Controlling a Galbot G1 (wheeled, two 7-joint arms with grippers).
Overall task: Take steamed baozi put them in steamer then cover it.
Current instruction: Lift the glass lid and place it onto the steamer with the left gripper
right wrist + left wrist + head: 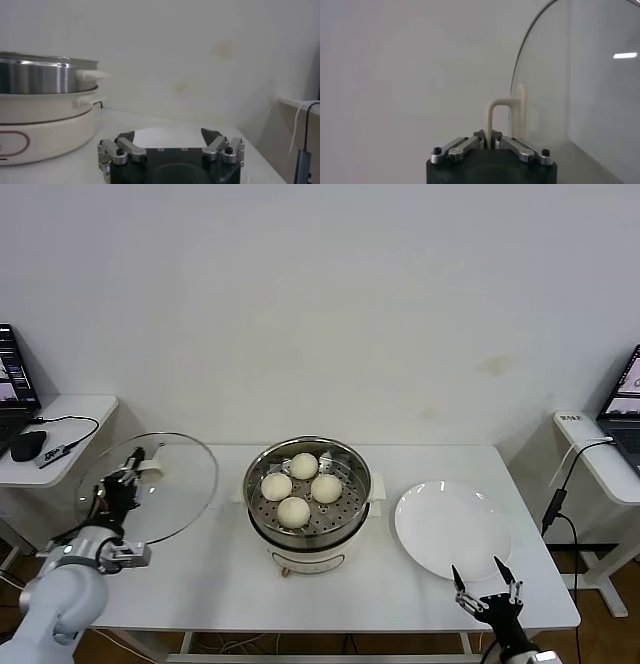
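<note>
Steamer (308,506) sits mid-desk (200,584), steel pot on a white base, uncovered. Four baozi (300,486) lie inside on the perforated tray, clustered close together, all in the pot.

Left gripper (122,481) is at the left edge of the desk, fingers (465,145) clamped tight on the cream handle (496,120) of the cover (160,484). Cover is held up off the desk, tilted nearly on edge, glass face toward the steamer, to the left of the pot and apart from it. In the left wrist view the handle loop stands between the two closed fingers, with the glass disc (580,90) just beyond it.

Right gripper (487,589) is low at the front right corner of the desk, fingers (119,148) spread wide, holding nothing. It sits just in front of the plate (450,529), at the plate's near rim; it is held above the rim, not touching it. Plate is bare white, flat on the desk right of the steamer, near but not touching it. In the right wrist view the steamer (45,100) is off to one side, well apart from the open fingers.

Side tables flank the desk: laptop (12,389) and mouse (27,446) on the left one, another laptop (625,404) with cables on the right one.
</note>
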